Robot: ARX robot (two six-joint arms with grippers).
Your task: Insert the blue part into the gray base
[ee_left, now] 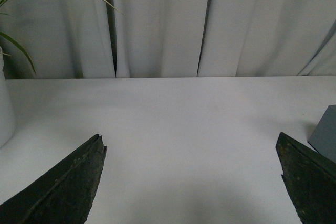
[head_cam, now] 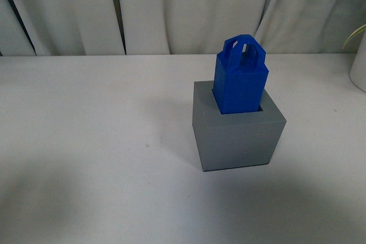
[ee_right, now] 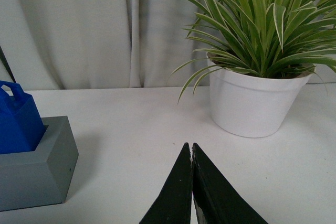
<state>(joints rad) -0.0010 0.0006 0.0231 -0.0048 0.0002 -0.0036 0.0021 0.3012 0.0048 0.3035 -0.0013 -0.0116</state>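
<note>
The left gripper (ee_left: pixel 191 153) has its fingers (ee_left: pixel 73 182) spread wide over bare table (ee_left: pixel 173 119), gripping nothing; the right gripper (ee_right: pixel 192 153) has its fingers pressed together, empty, a potted plant (ee_right: pixel 252 98) beyond; right of centre in the front view, the blue part (head_cam: pixel 240 78) stands upright in the gray base's (head_cam: pixel 237 132) recess.

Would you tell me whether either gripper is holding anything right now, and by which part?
Nothing is held: the left gripper is open, the right gripper shut on nothing.
</note>
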